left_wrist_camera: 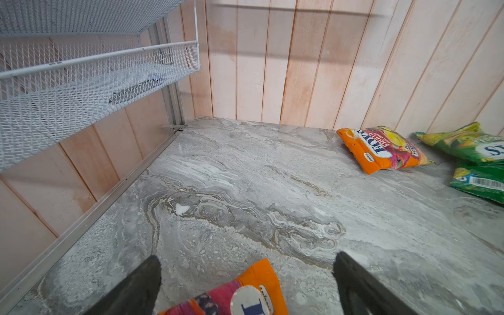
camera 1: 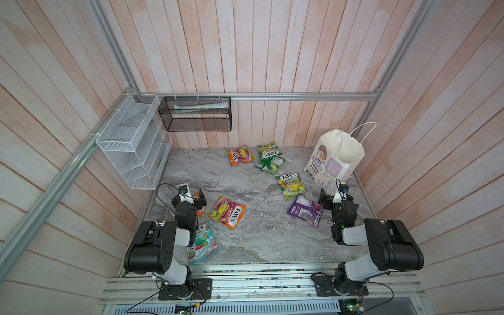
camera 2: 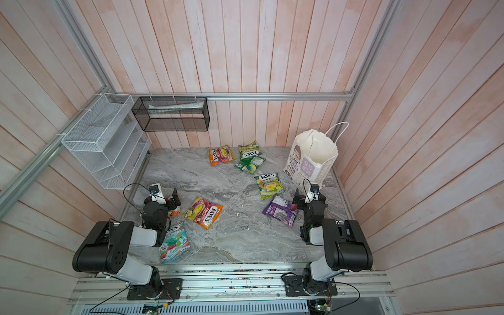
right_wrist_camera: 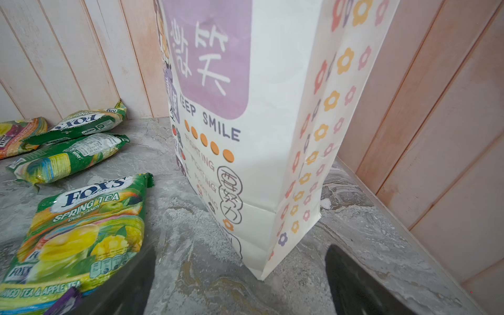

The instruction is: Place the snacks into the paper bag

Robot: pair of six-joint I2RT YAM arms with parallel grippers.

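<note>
Left gripper spreads wide, empty, over a glossy orange packet at the left edge of the grey marble bench. Right gripper gapes empty beside the upright white paper bag in the far-right corner, mouth up for drops.

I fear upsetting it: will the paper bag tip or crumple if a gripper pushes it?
Likely tippy: the paper bag stands tall on a narrow base. Probably light, since it looks empty. Its torn rim suggests thin walls that crumple.
</note>
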